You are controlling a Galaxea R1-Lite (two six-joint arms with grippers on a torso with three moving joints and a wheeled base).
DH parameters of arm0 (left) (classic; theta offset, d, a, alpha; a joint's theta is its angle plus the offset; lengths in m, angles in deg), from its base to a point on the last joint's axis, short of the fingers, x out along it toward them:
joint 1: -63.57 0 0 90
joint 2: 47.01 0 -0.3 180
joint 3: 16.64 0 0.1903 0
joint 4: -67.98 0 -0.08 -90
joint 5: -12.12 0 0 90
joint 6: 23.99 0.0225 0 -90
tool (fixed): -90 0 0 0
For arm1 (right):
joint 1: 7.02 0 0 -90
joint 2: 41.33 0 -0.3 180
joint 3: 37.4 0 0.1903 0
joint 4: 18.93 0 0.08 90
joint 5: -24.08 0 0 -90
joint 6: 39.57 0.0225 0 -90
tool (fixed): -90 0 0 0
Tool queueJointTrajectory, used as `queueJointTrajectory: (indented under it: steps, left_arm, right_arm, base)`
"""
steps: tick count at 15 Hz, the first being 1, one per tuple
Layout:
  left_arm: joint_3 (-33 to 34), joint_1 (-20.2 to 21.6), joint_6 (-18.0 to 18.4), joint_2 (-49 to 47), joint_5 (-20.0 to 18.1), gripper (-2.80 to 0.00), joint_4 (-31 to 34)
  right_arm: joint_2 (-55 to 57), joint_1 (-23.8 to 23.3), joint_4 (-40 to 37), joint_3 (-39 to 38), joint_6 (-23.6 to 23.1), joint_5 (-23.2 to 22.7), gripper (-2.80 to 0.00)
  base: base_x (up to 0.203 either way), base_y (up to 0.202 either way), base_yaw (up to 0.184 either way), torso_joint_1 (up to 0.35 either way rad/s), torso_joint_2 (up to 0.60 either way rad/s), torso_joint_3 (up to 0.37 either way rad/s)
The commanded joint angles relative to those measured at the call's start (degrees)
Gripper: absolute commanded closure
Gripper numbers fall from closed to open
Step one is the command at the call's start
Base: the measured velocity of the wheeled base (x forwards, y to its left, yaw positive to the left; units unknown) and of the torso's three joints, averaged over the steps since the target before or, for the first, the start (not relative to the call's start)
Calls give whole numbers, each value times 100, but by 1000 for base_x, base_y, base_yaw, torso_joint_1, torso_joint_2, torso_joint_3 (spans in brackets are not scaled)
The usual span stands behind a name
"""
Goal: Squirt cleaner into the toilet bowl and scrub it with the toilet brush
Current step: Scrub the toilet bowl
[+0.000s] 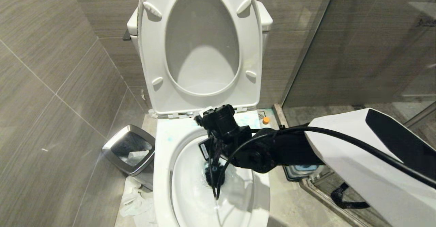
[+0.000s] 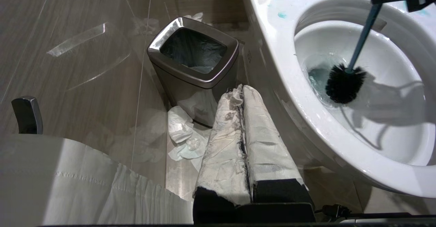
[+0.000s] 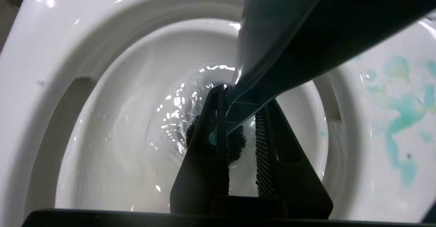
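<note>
The right gripper (image 1: 214, 159) hangs over the toilet bowl (image 1: 163, 172), the toilet brush (image 1: 213, 176) dark head just below it in the water. The steel waste bin (image 1: 131, 148) stands well left of the gripper, and an orange cap (image 1: 266, 120) sits beyond it on the right.

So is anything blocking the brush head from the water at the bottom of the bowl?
Nothing visible. The right gripper holds the toilet brush by its handle, with the bristle head already down at the water in the toilet bowl.
</note>
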Motion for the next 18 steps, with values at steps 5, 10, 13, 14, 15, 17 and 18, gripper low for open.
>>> queueJointTrajectory:
  steps: [5,10,13,14,15,17,18]
  left_arm:
    - [0,1,0,-7,0,0,-1]
    - [0,1,0,-7,0,0,-1]
    - [0,1,0,-7,0,0,-1]
    - [0,1,0,-7,0,0,-1]
    - [0,1,0,-7,0,0,-1]
    - [0,1,0,-7,0,0,-1]
    - [0,1,0,-7,0,0,-1]
  right_arm:
    - [-562,222,306,213,-112,507,0]
    - [-224,221,308,129,-62,480,0]
    - [-297,358,331,-597,249,559,0]
    - [-306,446,332,-836,468,587,0]
    - [-210,475,338,-891,616,630,0]
    - [61,478,356,-798,793,733,0]
    - [130,463,358,-708,809,746,0]
  base:
    - [0,0,0,0,0,0]
    - [0,0,0,0,0,0]
    - [0,0,0,0,0,0]
    - [0,0,0,0,0,0]
    - [0,0,0,0,0,0]
    - [0,0,0,0,0,0]
    - [0,0,0,0,0,0]
